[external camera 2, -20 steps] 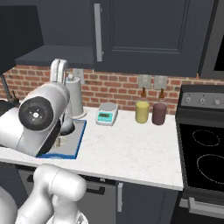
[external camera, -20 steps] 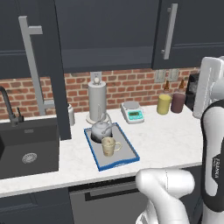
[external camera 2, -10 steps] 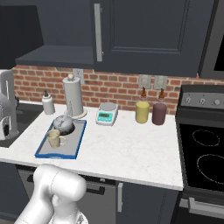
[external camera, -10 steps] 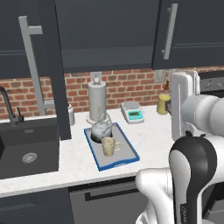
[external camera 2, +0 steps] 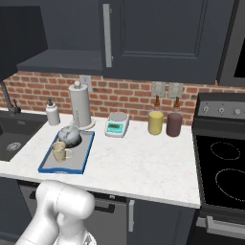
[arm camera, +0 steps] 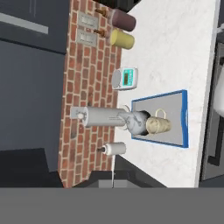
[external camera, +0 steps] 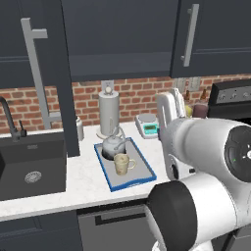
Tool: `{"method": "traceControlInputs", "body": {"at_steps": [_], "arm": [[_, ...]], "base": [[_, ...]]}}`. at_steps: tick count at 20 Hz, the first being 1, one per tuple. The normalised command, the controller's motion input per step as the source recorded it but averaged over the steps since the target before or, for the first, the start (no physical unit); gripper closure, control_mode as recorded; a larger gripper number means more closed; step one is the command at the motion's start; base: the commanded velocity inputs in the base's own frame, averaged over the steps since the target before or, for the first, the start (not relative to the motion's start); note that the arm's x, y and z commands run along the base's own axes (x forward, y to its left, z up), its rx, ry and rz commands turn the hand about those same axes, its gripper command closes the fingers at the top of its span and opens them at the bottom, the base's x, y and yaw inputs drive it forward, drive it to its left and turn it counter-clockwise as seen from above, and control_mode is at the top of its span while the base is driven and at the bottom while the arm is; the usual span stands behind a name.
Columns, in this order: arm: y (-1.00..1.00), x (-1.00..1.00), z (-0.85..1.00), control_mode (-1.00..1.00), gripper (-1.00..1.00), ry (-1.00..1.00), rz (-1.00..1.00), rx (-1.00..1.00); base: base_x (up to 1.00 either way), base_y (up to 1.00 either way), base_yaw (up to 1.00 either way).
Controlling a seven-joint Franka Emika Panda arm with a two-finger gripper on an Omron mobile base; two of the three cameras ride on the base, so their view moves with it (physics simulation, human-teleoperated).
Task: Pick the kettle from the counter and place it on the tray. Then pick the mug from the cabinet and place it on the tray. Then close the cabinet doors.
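- Left base view: the kettle sat at the back of the blue-rimmed tray on the white counter, and the mug stood just in front of it on the same tray, its handle turned toward the right. A cabinet door stood swung out above the sink (its long bar handle faced the camera), while the other cabinet door lay flat against the cabinet front. The paper-towel roll rose just behind the kettle, and the scale sat to its right.
- Right base view: kettle and mug shared the tray near the sink; the yellow jar and a dark jar stood well apart from it, beside the stove.
- Hand view (rolled sideways): the mug lay touching or just beside the kettle on the tray. The claw was clenched with nothing in it.
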Motion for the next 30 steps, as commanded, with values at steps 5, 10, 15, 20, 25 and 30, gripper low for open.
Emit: {"method": "traceControlInputs", "body": {"at_steps": [5, 10, 15, 20, 25, 30], "arm": [[0.75, -0.24, -0.07, -1.00, 1.00, -0.04, -0.08, -0.06], [0.67, -0.13, -0.09, -1.00, 1.00, -0.20, -0.04, -0.04], [0.56, -0.05, -0.05, -1.00, 1.00, -0.25, -0.01, -0.02], [0.54, 0.00, -0.03, -1.00, 1.00, -0.13, -0.03, -0.03], [0.62, 0.00, -0.06, -1.00, 1.00, -0.13, -0.05, -0.03], [0.66, 0.00, -0.06, -1.00, 1.00, -0.13, -0.07, -0.04]], "base": [[0.00, 0.00, 0.00], [0.00, 0.00, 0.00], [0.00, 0.00, 0.00], [0.00, 0.00, 0.00], [0.00, 0.00, 0.00], [0.00, 0.00, 0.00]]}}
